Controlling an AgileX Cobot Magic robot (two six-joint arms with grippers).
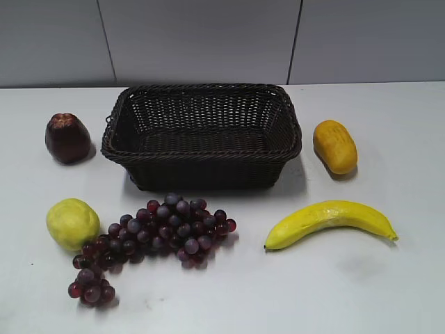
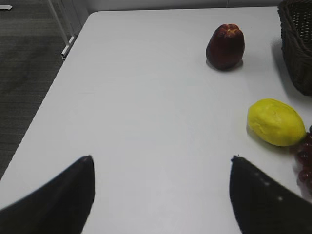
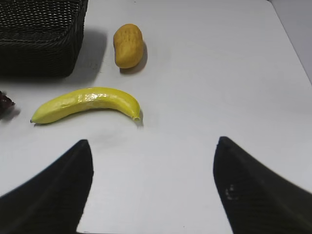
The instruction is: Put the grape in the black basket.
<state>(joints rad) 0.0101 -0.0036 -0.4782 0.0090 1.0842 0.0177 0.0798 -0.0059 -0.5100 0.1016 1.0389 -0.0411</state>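
The grape (image 1: 156, 233), a long bunch of dark red-purple berries, lies on the white table in front of the black basket (image 1: 201, 149). Its edge shows at the right of the left wrist view (image 2: 305, 161) and the left of the right wrist view (image 3: 5, 102). The basket stands empty at the table's middle back; a corner shows in the left wrist view (image 2: 297, 44) and the right wrist view (image 3: 41, 36). My left gripper (image 2: 161, 158) is open and empty over bare table. My right gripper (image 3: 152, 141) is open and empty. Neither gripper shows in the exterior view.
A dark maroon fruit (image 1: 67, 138) sits left of the basket. A yellow-green fruit (image 1: 72, 223) lies left of the grape. A banana (image 1: 330, 221) lies front right. An orange-yellow fruit (image 1: 334, 146) sits right of the basket. The table's left edge (image 2: 58, 78) drops to the floor.
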